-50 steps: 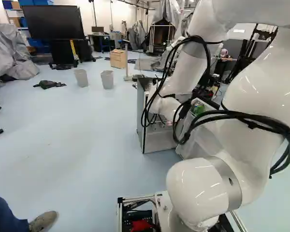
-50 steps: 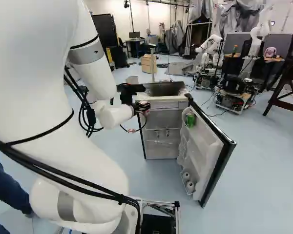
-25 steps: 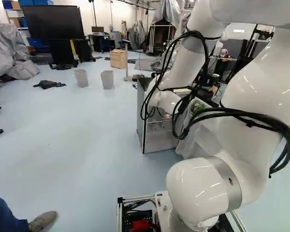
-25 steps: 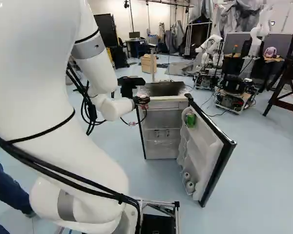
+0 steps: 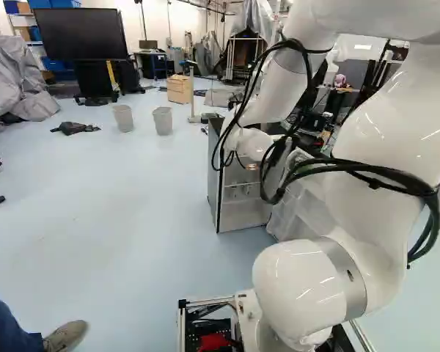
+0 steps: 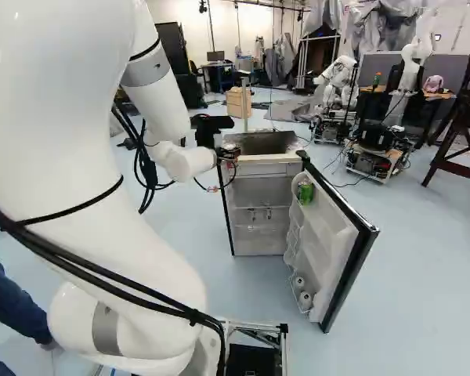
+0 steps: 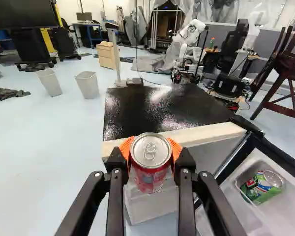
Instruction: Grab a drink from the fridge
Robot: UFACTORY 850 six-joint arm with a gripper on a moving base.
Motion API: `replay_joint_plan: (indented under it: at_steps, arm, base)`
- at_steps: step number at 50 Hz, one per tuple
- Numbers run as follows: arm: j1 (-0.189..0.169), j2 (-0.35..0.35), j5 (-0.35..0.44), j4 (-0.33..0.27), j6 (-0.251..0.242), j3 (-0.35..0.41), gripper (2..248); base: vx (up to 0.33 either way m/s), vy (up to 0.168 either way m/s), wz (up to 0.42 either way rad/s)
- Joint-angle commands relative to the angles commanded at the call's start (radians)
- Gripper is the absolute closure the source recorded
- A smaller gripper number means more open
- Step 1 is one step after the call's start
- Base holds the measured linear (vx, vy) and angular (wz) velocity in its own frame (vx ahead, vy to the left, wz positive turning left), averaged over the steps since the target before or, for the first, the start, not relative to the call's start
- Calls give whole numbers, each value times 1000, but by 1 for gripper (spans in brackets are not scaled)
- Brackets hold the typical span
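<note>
Okay, clock read from the base, 12 straight ahead. Tool (image 6: pixel 233 154) gripping red soda can (image 7: pixel 150 169), orange pads pressed on both its sides; can about upright, silver top and pull tab showing. Can sits out by the front edge of the fridge (image 6: pixel 270 168) top, at 12; can't tell if it touches the fridge. White arm (image 6: pixel 160 106) reaches out to 12. Fridge door (image 6: pixel 348 235) wide open, at 1. Green can (image 7: pixel 260 187) tilted in the door's upper bin, at 4 from the tool, lower down. Two pale round items (image 6: pixel 305 299) in the door's bottom rack, too small to name. Two gray trash bins (image 5: pixel 162 121) side by side on floor, at 11. Wooden drawer unit (image 5: pixel 179 89) past fridge, near 12. Another robot (image 6: pixel 345 78) beyond fridge, at 1
</note>
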Motion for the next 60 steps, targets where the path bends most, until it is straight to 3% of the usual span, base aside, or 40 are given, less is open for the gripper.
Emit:
replay_joint_plan:
  at_steps: [26, 46, 60]
  arm:
    - [-3, -32, -108, 0, 0, -100, 150]
    - [-5, -100, -191, 0, 0, -182, 150]
    - [-7, -136, -205, 0, 0, -238, 150]
  base:
    - [0, 0, 0]
    - [0, 0, 0]
    - [0, 0, 0]
